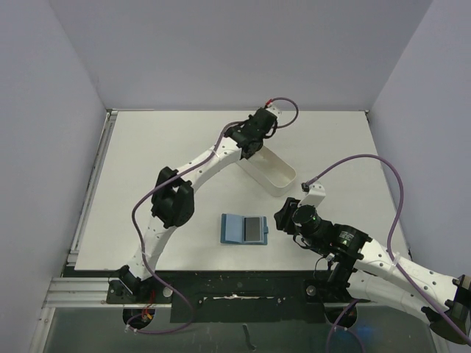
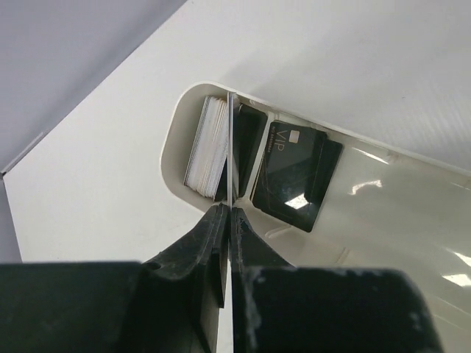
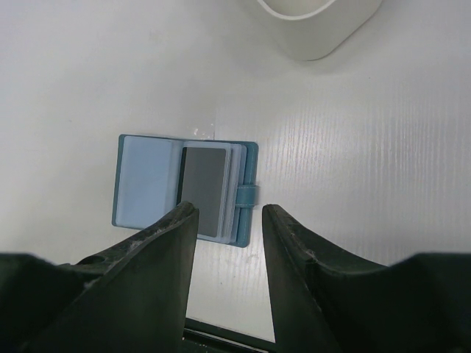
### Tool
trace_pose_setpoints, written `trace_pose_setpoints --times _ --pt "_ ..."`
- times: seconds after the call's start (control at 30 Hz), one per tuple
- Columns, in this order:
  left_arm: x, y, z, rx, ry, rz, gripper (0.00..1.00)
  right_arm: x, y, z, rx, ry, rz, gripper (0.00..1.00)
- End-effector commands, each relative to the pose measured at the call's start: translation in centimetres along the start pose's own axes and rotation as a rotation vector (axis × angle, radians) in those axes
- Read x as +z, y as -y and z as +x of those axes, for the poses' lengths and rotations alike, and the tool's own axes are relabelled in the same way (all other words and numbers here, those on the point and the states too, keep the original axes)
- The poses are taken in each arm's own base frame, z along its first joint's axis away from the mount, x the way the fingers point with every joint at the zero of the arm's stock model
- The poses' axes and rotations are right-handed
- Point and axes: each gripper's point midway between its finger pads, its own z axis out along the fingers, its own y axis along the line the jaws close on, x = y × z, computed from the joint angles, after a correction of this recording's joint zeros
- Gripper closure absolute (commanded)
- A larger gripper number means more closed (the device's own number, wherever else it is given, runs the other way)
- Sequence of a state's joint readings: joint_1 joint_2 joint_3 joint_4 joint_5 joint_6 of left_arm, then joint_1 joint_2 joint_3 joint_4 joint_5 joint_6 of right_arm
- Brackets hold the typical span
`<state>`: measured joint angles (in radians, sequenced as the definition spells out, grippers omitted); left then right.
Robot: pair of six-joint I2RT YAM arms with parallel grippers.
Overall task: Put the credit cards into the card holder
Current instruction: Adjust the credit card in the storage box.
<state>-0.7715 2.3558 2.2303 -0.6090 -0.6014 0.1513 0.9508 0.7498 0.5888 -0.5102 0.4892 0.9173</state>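
The teal-blue card holder [image 1: 244, 229] lies open on the table, a grey card [image 1: 255, 229] in its right pocket. In the right wrist view the holder [image 3: 147, 190] and its grey card [image 3: 204, 190] lie just ahead of my open, empty right gripper [image 3: 229, 209], which shows to the holder's right in the top view [image 1: 282, 219]. My left gripper [image 1: 250, 149] is over the far end of the white oval tray [image 1: 274, 175]. It is shut [image 2: 229, 210] on a thin card [image 2: 230, 147] seen edge-on, between a stack of white cards [image 2: 208, 147] and black cards [image 2: 294, 173] in the tray.
The tray's rim [image 2: 171, 158] curves round the cards at its end. The table's near edge with a metal rail [image 1: 81, 290] runs in front of the card holder. Grey walls close the table's back and sides.
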Motion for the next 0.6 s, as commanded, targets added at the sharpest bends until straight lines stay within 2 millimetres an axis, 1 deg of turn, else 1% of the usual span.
trace_pose_setpoints --times 0.0,0.07,0.17,0.2,0.23,0.33,0.43,0.57 --pt "-5.3 -2.8 -4.7 -0.177 0.112 0.068 1.0 -0.7 -1.9 -2.3 0.046 0.065 -0.061 0.59" --pt "-6.2 -3.2 -4.7 -0.221 0.111 0.096 1.0 -0.8 -2.2 -2.6 0.052 0.074 -0.079 0.59" --pt "-7.4 -3.2 -4.9 -0.3 0.121 0.199 1.0 -1.0 -3.0 -3.2 0.061 0.09 -0.112 0.59" --pt "-7.5 -3.4 -4.5 -0.322 0.119 0.228 1.0 -1.0 -3.2 -3.3 0.062 0.092 -0.12 0.59" --pt "-8.0 -3.7 -5.1 -0.348 0.143 0.257 1.0 -1.1 -3.3 -3.3 0.061 0.094 -0.125 0.59" --pt "-7.9 -4.8 -4.7 -0.397 0.179 0.291 1.0 -1.0 -3.6 -3.4 0.057 0.09 -0.131 0.59" --pt "-7.3 -6.1 -4.6 -0.427 0.227 0.294 1.0 -1.1 -3.7 -3.3 0.056 0.084 -0.137 0.59" --pt "-5.6 -5.8 -4.0 -0.395 0.225 0.307 1.0 -1.2 -3.6 -3.2 0.058 0.083 -0.139 0.59"
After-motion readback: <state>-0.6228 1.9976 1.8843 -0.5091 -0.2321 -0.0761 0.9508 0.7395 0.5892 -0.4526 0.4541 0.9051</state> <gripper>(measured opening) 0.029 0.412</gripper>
